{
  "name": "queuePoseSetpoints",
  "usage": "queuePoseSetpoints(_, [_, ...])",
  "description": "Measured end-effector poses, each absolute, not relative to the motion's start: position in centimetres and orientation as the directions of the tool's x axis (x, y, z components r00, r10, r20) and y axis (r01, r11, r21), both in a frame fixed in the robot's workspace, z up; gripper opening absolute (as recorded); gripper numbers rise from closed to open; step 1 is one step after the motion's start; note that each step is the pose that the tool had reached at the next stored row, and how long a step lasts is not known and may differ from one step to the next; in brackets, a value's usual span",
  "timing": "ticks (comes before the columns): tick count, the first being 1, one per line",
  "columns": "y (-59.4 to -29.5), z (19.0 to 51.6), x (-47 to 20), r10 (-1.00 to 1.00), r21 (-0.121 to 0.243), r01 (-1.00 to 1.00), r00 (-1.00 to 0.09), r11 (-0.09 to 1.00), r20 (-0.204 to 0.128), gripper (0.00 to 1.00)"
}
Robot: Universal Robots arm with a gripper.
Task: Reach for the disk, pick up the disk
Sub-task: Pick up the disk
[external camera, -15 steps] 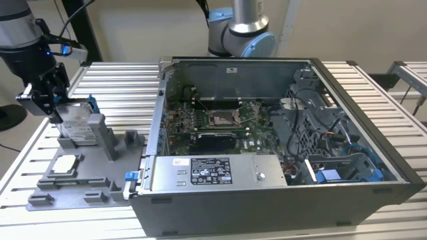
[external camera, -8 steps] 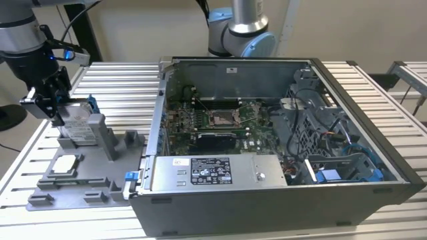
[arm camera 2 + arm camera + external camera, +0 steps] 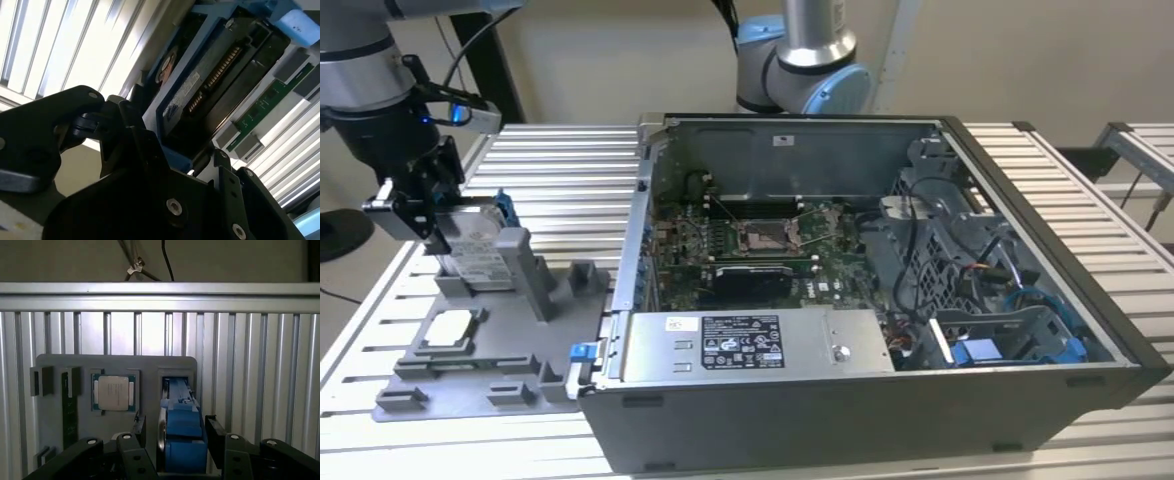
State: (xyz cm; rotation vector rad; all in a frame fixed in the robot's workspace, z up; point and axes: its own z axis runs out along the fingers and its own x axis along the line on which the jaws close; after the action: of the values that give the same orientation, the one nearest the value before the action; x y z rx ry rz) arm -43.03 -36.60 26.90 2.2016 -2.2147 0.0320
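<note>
Gripper (image 3: pixel 176 434): closest to the lens in the first wrist view. Its fingers (image 3: pixel 139 429) are spread either side of the disk (image 3: pixel 182 412), and a gap shows on one side, so it is probably not yet clamped.
Disk: stands on edge in a slot of the grey holder (image 3: pixel 115 367), near the chip (image 3: pixel 113 392), which presents its flat faces to the fingers.
Arm (image 3: pixel 374 95): at the exterior view's left, wrist pointing down over the holder, well apart from the computer case (image 3: pixel 854 420).

We find the tray (image 3: pixel 520 362) on the table (image 3: pixel 560 160), at the exterior view's left of the computer case (image 3: pixel 854 425). The disk (image 3: pixel 478 248) stands upright in its far slot (in the first wrist view the gripper (image 3: pixel 175 429) straddles it), and the chip (image 3: pixel 450 328) lies flat nearer the camera.
</note>
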Motion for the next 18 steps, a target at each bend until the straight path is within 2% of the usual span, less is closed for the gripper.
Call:
queuePoseSetpoints(7, [-36.60, 26.89, -43.03, -1.000, -0.002, -1.000, -0.006, 0.006, 0.028, 1.00])
queuePoseSetpoints(8, [-36.60, 26.89, -43.03, -1.000, -0.002, -1.000, -0.006, 0.006, 0.028, 0.00])
queuePoseSetpoints(18, [-36.60, 26.89, -43.03, -1.000, -0.002, -1.000, -0.006, 0.006, 0.028, 0.00])
